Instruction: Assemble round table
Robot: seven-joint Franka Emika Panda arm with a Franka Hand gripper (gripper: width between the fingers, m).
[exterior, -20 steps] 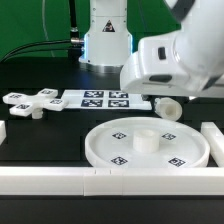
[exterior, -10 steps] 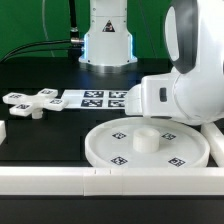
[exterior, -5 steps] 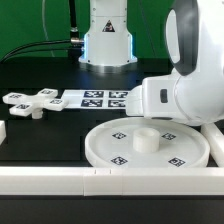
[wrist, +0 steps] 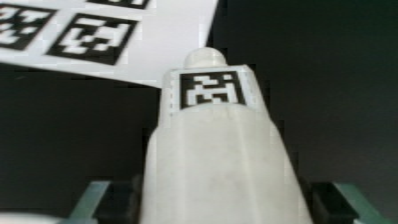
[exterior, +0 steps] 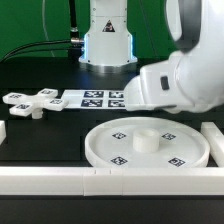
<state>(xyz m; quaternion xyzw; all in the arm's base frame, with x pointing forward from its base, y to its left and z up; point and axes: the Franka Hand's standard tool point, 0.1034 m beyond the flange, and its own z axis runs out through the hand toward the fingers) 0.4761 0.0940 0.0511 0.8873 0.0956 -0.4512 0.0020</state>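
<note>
Disc (exterior: 145, 168) sits lower middle in the exterior view, cross-shaped foot (exterior: 30, 102) middle left just beside the marker board (exterior: 95, 98), my arm (exterior: 185, 80) fills the right. Wrist view: my gripper (wrist: 222, 197) is clamped on the post (wrist: 217, 145), tag (wrist: 214, 88) facing the camera.

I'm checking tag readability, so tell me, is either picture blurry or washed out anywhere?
Wrist view: the post is soft near the lens, its tag still legible; exterior view: the arm has a nearly washed-out white shell, the disc is evenly lit.
</note>
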